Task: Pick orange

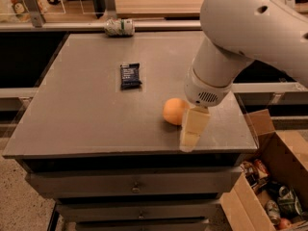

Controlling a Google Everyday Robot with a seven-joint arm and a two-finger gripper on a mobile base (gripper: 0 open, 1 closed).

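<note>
Hanging beside orange (172,111), jaws perhaps touching.

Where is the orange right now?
In the camera view, the orange sits near the front edge of the grey table, just left of the gripper, with the dark blue snack packet farther back and left.

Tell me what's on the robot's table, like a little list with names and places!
table: grey, drawers beneath
orange: near the front edge, right of middle
hand: right beside the orange, low over the table
snack packet: dark blue, flat, behind-left of the orange
can: crushed, at the far edge
box: cardboard, on the floor, right side
</note>
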